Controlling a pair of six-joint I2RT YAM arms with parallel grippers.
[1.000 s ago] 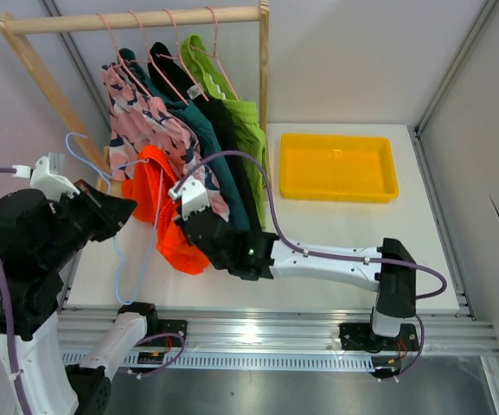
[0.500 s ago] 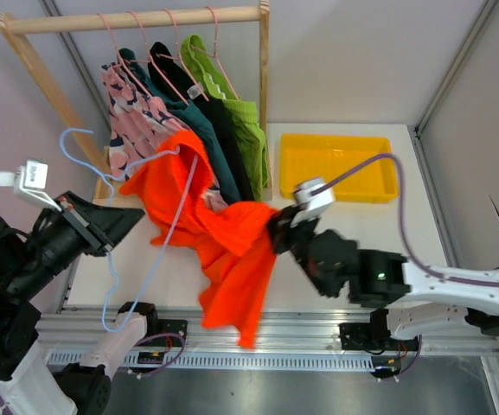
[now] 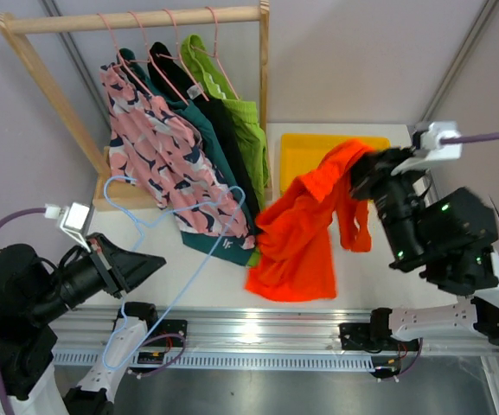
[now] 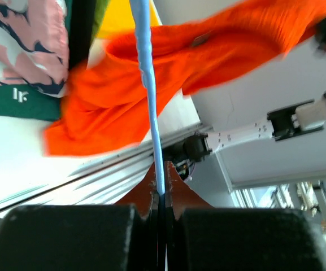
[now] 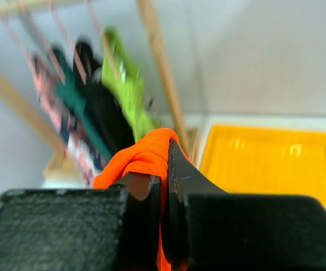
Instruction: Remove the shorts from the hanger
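In the right wrist view, the right tool is pinched closed on a fold of the orange shorts, with the yellow tray beyond. The top view shows the rest draping toward the counter beside that tray. In the left wrist view, the left tool is clamped on the blue hanger. From above, hanger and orange shorts lie apart. The pink pair, teal pair, black pair and lime green pair hang on the wooden rack.
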